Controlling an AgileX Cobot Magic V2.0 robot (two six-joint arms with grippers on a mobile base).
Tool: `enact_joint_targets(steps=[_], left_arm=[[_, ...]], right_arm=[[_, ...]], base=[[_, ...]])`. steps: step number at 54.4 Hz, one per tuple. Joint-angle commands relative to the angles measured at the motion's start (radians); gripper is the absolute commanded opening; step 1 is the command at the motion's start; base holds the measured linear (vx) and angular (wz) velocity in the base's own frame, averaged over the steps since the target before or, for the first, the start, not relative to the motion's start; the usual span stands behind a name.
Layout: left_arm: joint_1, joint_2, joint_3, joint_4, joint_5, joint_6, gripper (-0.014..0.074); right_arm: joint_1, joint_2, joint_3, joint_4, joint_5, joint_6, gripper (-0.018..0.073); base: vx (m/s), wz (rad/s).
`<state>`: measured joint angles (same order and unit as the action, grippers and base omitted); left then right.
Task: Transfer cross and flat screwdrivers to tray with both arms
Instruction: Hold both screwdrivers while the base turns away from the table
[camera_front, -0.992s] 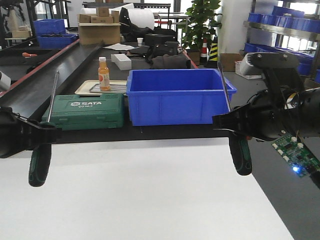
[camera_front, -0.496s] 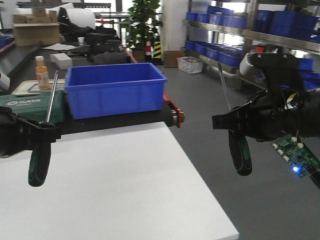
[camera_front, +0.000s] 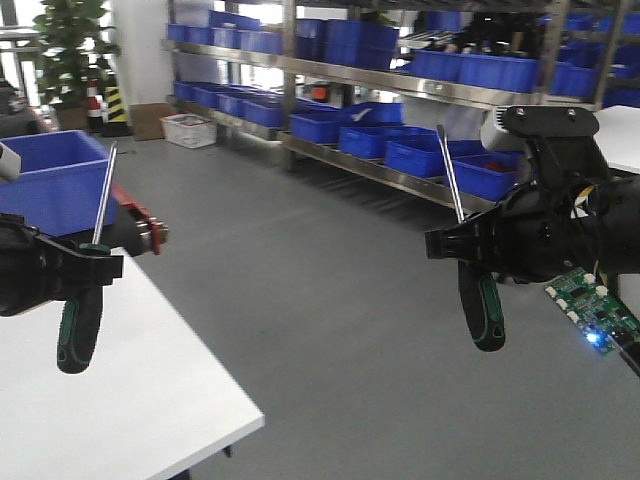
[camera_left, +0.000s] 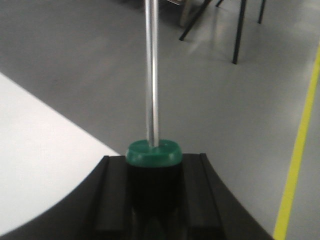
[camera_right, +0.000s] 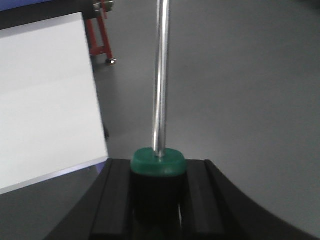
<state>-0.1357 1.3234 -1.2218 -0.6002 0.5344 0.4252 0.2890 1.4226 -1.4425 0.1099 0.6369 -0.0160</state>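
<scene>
at the left edge of the front view, the left gripper (camera_front: 88, 262) is clamping its jaws around the green-and-black handle of the left screwdriver (camera_front: 80, 325). the tool is hanging handle down, shaft pointing up, over the white tabletop (camera_front: 130, 410). behind it, only a corner of the blue bin (camera_front: 50, 185) is showing now; a second ago that bin was sitting dead centre, and it has been sliding out to the left. shelving (camera_front: 400, 100) loaded with blue crates is filling the middle instead, with bare floor (camera_front: 320, 300) below. on the right, the right gripper (camera_front: 465, 248) is holding the right screwdriver (camera_front: 483, 310) the same way, jaws closed on its handle, now out over the floor rather than the tabletop. neither grip is shifting, so the base seems to be turning and carrying both tools toward the tray, which is not appearing in any view yet. the tips are looking too small to tell cross from flat.
</scene>
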Motion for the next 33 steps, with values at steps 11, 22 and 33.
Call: enact_joint_targets(steps=[11,22,33], left_arm=[[-0.005,-0.033,-0.032,-0.034,-0.065,0.000,0.0000],[-0.005,-0.033,-0.032,-0.034,-0.066,0.000,0.0000],[-0.005,-0.033,-0.032,-0.034,-0.066,0.000,0.0000]], right_arm=[[-0.001,-0.032,-0.034,0.002,-0.089,-0.006,-0.0008],[-0.001,-0.032,-0.034,0.002,-0.064,-0.006,-0.0008],[-0.001,-0.032,-0.034,0.002,-0.061,-0.006,-0.0008]], base=[[-0.05,-0.81],[0.04,-0.75],[0.11,-0.66]])
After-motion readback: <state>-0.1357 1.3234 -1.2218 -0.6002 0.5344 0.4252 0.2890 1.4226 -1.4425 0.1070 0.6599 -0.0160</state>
